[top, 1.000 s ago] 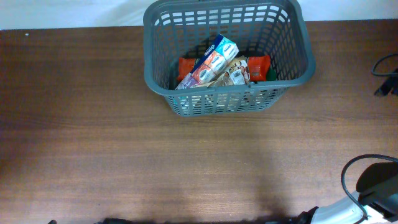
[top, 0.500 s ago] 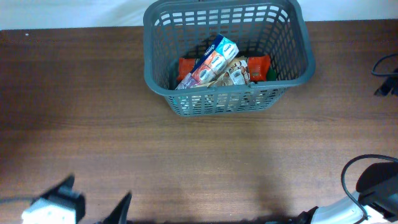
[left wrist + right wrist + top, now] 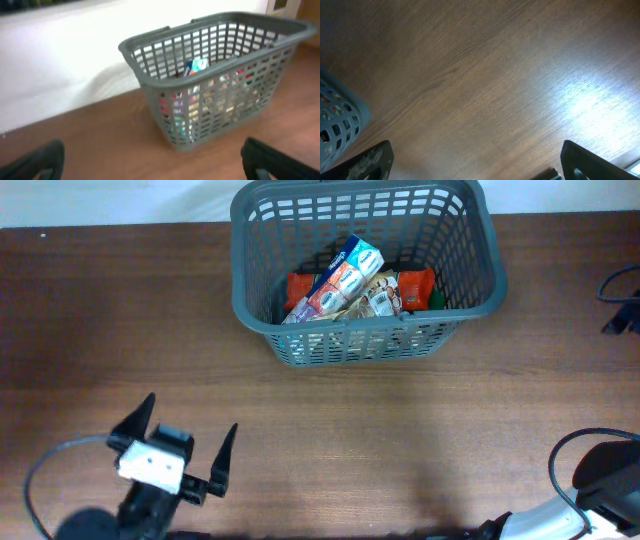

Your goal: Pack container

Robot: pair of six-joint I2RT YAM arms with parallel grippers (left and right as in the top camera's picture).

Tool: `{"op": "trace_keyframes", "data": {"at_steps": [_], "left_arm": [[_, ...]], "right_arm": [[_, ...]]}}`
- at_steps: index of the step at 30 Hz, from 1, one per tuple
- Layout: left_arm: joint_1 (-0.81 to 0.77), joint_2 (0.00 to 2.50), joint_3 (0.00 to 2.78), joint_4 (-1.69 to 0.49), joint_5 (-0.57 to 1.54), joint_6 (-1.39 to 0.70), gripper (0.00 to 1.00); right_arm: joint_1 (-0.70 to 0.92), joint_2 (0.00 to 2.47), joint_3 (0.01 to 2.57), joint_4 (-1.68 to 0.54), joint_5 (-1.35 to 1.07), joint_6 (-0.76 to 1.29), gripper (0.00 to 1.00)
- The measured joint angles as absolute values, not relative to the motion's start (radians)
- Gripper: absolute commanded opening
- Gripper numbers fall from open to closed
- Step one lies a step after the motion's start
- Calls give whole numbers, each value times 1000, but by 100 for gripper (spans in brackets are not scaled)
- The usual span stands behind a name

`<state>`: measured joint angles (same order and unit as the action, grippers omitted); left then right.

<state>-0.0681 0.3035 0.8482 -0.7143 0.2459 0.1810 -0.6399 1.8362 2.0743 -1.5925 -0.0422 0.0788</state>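
Observation:
The container, a dark grey slotted basket point(image 3: 365, 340), stands at the back middle of the wooden table. Inside lie a blue-and-white packet point(image 3: 345, 275), orange packets point(image 3: 300, 285) and a beige packet point(image 3: 380, 297). My left gripper point(image 3: 185, 435) is open and empty over the front left of the table, well short of the basket. In the left wrist view the basket point(image 3: 215, 75) is ahead, beyond the open gripper point(image 3: 155, 167). My right gripper point(image 3: 480, 167) is open and empty over bare wood, with a basket corner point(image 3: 337, 120) at the left edge.
The right arm's base and a looped black cable point(image 3: 590, 475) sit at the front right corner. More black cable point(image 3: 620, 300) hangs at the right edge. A white surface point(image 3: 60, 65) lies beyond the table's back edge.
My left arm has come into the overhead view from the bottom left and moved forward onto the table, fingers spread. The right arm and the basket have not moved.

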Motion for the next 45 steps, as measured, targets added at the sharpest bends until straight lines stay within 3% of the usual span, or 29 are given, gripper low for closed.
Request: {"op": "trace_keyframes", "data": {"at_steps": [10,23,45], "left_arm": [[22,44,480,-327,342,209,99],[25,19,381,-19,323,193,99],[25,19,104,117,145,59,99]], "right_arm": [[-640,1836,2074,-1593,-42,79,99],[-640,1836,2074,-1593,-42,79,99],[-640,1836,2074,-1593,-42,79,99]]}}
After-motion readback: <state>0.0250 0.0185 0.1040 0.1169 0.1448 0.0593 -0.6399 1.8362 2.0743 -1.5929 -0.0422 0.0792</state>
